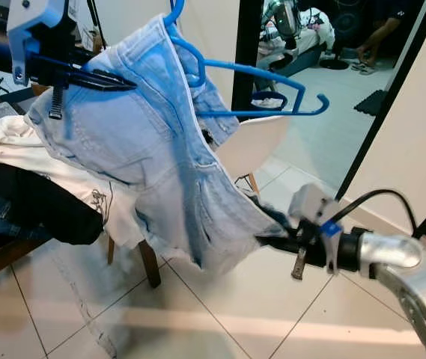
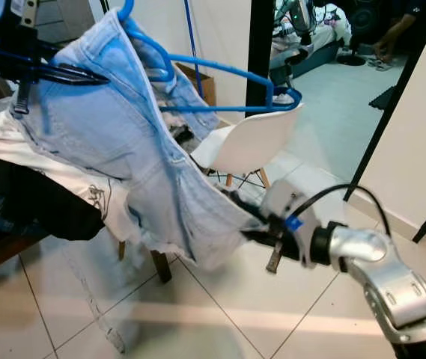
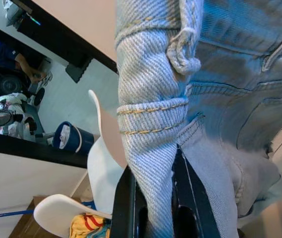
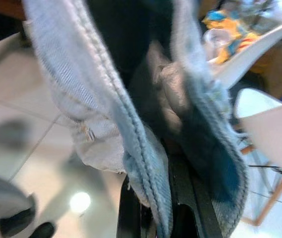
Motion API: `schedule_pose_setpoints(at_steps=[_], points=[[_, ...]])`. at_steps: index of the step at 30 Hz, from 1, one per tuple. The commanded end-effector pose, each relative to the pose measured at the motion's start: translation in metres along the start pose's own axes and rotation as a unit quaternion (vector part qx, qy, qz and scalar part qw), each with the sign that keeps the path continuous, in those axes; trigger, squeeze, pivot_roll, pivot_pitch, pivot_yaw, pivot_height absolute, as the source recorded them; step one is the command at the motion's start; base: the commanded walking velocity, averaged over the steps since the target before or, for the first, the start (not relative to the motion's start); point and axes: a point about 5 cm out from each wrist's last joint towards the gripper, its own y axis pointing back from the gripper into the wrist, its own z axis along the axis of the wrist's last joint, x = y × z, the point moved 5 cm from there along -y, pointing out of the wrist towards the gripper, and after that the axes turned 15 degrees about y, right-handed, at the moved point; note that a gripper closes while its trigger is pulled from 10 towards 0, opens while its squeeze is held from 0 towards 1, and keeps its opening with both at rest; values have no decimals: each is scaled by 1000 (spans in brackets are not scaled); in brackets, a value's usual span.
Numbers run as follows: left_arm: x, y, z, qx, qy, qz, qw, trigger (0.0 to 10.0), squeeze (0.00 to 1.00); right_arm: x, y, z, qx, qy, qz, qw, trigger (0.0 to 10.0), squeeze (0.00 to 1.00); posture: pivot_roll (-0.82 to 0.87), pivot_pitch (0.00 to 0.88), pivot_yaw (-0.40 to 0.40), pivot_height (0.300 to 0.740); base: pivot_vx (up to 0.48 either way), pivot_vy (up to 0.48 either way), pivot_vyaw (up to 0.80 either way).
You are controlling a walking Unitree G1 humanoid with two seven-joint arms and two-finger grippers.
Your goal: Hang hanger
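Right gripper, low at four o'clock, is clamped on the waistband edge of the jeans; up at ten o'clock the left gripper pinches the waistband, cloth squeezed between its fingers. A blue hanger pokes out of the jeans toward two o'clock, over a white chair. Garment looks only half threaded; getting the waistband over the hanger's right end remains, I'd say.

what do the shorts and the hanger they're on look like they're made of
The shorts look like light-wash cotton denim: diagonal twill weave, yellow topstitching and a belt loop in the left wrist view. The hanger looks like moulded plastic, glossy uniform blue with a smooth rounded bar.
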Motion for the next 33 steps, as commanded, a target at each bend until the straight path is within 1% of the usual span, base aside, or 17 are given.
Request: schedule_pose_setpoints(at_steps=[1, 2, 3, 5, 11, 17, 20, 22, 23, 24, 25, 26, 28, 30, 31, 32, 33], points=[[0, 9, 7, -8, -7, 1, 1000, 0, 0, -20, 7, 6, -22, -3, -52, 998, 0, 0, 20, 62, 37, 740, 0, 0, 0], [-1, 10, 7, -16, -4, 2, 1000, 0, 0, -41, 15, 8, -37, -10, -106, 994, 0, 0, 19, 61, 35, 740, 0, 0, 0], [-1, 10, 7, -16, -4, 2, 1000, 0, 0, -41, 15, 8, -37, -10, -106, 994, 0, 0, 19, 61, 35, 740, 0, 0, 0], [0, 13, 10, -39, 5, 8, 999, 0, 0, -78, 38, 16, -67, -20, -200, 977, 0, 0, 12, 60, 32, 740, 0, 0, 0], [0, 18, 11, -68, 21, 18, 997, 0, 0, -101, 57, 26, -101, -23, -259, 960, 0, 0, 8, 57, 31, 740, 0, 0, 0], [0, 20, 8, -69, 27, 22, 997, 0, 0, -103, 60, 28, -108, -23, -263, 959, 0, 0, 8, 57, 31, 740, 0, 0, 0], [-4, 22, -5, -62, 53, 22, 996, 0, 0, -103, 63, 32, -119, -19, -261, 958, 0, 0, 8, 58, 30, 740, 0, 0, 0], [-26, 14, -39, -18, 114, -18, 993, 0, 0, -92, 52, 38, -116, 14, -217, 969, 0, 0, 7, 56, 31, 740, 0, 0, 0], [-26, 14, -39, -18, 114, -18, 993, 0, 0, -92, 52, 38, -116, 14, -217, 969, 0, 0, 7, 56, 31, 740, 0, 0, 0], [-39, 10, -55, 6, 148, -40, 988, 0, 0, -80, 44, 44, -119, 32, -177, 977, 0, 0, 3, 53, 38, 740, 0, 0, 0], [-39, 10, -55, 6, 148, -40, 988, 0, 0, -80, 44, 44, -119, 32, -177, 977, 0, 0, 3, 53, 38, 740, 0, 0, 0], [-49, 8, -67, 26, 176, -58, 982, 0, 0, -67, 37, 48, -113, 59, -131, 983, 0, 0, 1, 50, 41, 740, 0, 0, 0], [-49, 8, -67, 26, 176, -58, 982, 0, 0, -67, 37, 48, -113, 59, -131, 983, 0, 0, 1, 50, 41, 740, 0, 0, 0], [-57, 9, -81, 54, 207, -69, 974, 0, 0, -45, 26, 47, -70, 137, -53, 987, 0, 0, -3, 47, 44, 740, 0, 0, 0], [-57, 9, -81, 54, 207, -69, 974, 0, 0, -45, 26, 47, -70, 137, -53, 987, 0, 0, -3, 47, 44, 740, 0, 0, 0], [-58, 11, -84, 63, 215, -70, 972, 0, 0, -41, 24, 42, -41, 178, -33, 983, 0, 0, -3, 47, 44, 740, 0, 0, 0], [-58, 11, -84, 63, 215, -70, 972, 0, 0, -41, 24, 42, -41, 178, -33, 983, 0, 0, -3, 47, 44, 740, 0, 0, 0]])
